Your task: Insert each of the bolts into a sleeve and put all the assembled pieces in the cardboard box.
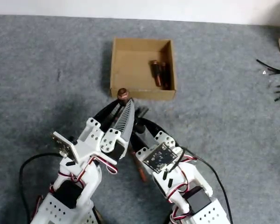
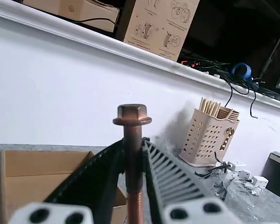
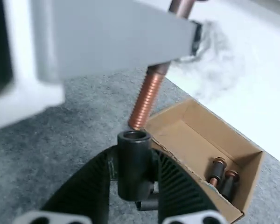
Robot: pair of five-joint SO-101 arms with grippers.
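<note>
The cardboard box [image 1: 130, 65] sits on the bench [image 1: 46, 70] at the far middle. Two assembled pieces [image 1: 158, 73] lie inside it against its right wall. Just on the near side of the box, the left jaws hold a bolt [image 2: 133, 154] upright. The right jaws, beside them, hold a sleeve [image 3: 133, 163] upright just below the bolt's lower end. Loose cables [image 1: 274, 79] lie at the far right.

The left gripper [image 2: 133, 145] is clamped on a copper bolt [image 2: 132, 122] that stands upright, its flanged hex head clear above the ribbed fingertips and its threaded shank running down between them. Behind the gripper, the open cardboard box [image 2: 19, 171] sits on the grey bench [image 2: 270, 210]. A perforated beige holder [image 2: 209, 139] of wooden sticks stands against the white wall [image 2: 60, 93].
</note>
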